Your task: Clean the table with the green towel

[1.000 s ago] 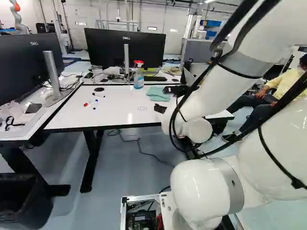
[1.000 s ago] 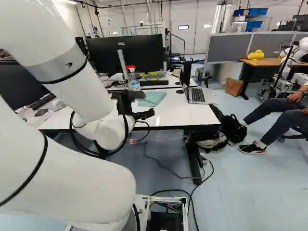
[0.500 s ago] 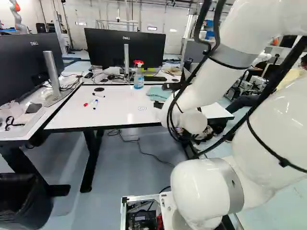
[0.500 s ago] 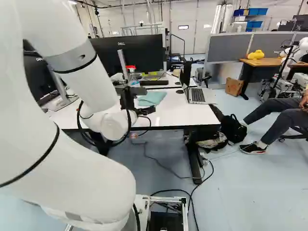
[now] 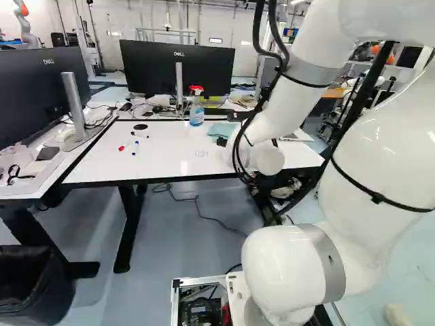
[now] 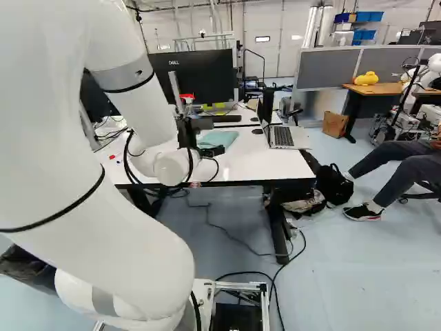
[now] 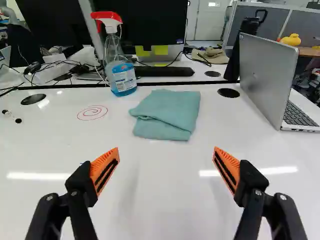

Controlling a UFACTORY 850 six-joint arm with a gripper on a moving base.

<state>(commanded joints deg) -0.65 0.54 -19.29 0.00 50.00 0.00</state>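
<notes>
One folded green towel (image 7: 169, 114) lies on glossy white tabletop (image 7: 150, 190).

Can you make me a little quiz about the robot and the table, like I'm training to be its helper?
1. True or false: the tool's two fingers stand apart with nothing between them.
2. What lies folded on the white table, ahead of the tool? A) spray bottle B) green towel C) laptop
3. Fill in: the red drawing is shaped like a ____.

Key: 1 true; 2 B; 3 spiral
</notes>
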